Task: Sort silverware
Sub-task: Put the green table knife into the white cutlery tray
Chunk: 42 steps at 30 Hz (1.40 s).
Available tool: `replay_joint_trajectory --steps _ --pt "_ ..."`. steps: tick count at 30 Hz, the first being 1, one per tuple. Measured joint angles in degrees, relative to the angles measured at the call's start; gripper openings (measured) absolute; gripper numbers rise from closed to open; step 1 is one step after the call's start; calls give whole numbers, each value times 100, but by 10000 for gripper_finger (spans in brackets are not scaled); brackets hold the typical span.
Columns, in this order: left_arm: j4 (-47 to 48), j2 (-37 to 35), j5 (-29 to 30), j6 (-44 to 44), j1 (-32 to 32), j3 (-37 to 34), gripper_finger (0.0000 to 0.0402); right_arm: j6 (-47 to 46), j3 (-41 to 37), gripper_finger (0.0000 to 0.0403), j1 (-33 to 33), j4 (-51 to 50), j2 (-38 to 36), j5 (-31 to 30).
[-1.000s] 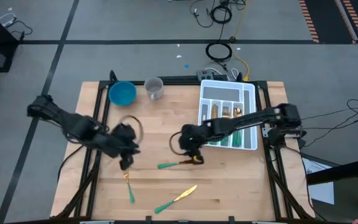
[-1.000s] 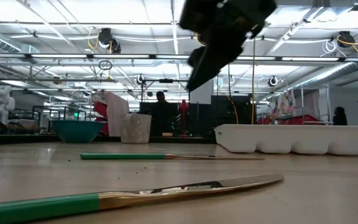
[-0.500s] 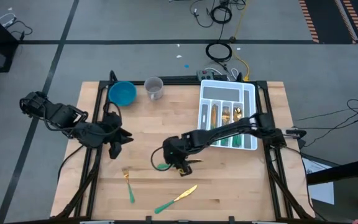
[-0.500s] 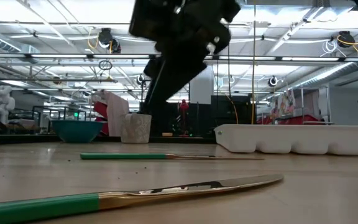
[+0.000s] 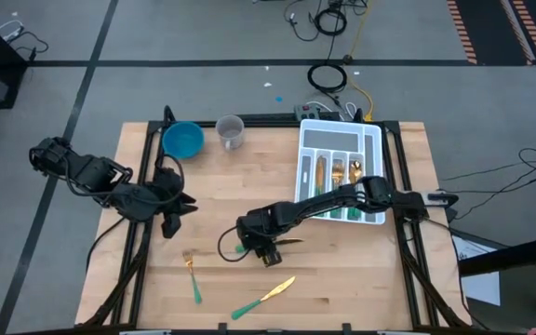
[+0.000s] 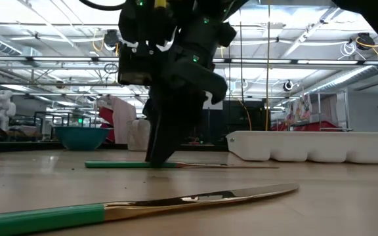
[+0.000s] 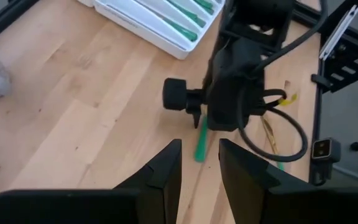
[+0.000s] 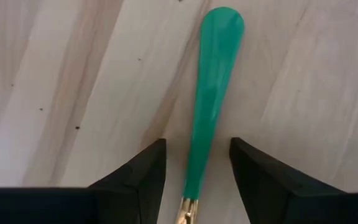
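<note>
Here the right end effector (image 8: pixel 193 171) stands low over the tabletop (image 5: pixel 342 279) with its fingers apart, one on each side of the teal handle of a piece of silverware (image 8: pixel 207 99) lying flat near the middle; nothing is gripped yet. The step in hand looks like the pick-up of this piece. Next, the fingers likely need to settle to the wood and close squarely across the slim handle, then lift and carry it to the white divided tray (image 5: pixel 372 140). A fork (image 5: pixel 193 275) and a knife (image 5: pixel 263 298) lie nearer the front edge, unsorted. The left end effector (image 7: pixel 199 168) waits open and empty near the left side of the tabletop
</note>
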<state>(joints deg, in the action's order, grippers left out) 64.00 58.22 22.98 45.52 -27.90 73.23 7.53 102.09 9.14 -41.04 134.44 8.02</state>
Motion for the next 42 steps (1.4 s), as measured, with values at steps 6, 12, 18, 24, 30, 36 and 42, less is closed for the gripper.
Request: replay_joint_trajectory --steps 6,12,18,24,30,36,42 --pt "285 0 4 0 0 -2 114 174 45 52 117 -346 189 -560" --pt "298 0 24 30 0 -2 114 231 23 7 268 -224 189 -955" --pt "298 0 22 -17 0 -2 114 171 81 2 383 -365 -30 -1283" --pt "298 0 81 -257 0 -2 114 -213 482 1 298 -815 -315 -1301" --pt "296 0 131 -280 0 -4 114 -325 1160 0 280 -1211 -416 -1247" --pt "298 -2 135 -278 0 -4 114 655 1720 0 243 -2385 -438 -1276" --pt "300 -2 300 -277 0 -4 114 2496 1651 0 3 -4489 -419 -2004"
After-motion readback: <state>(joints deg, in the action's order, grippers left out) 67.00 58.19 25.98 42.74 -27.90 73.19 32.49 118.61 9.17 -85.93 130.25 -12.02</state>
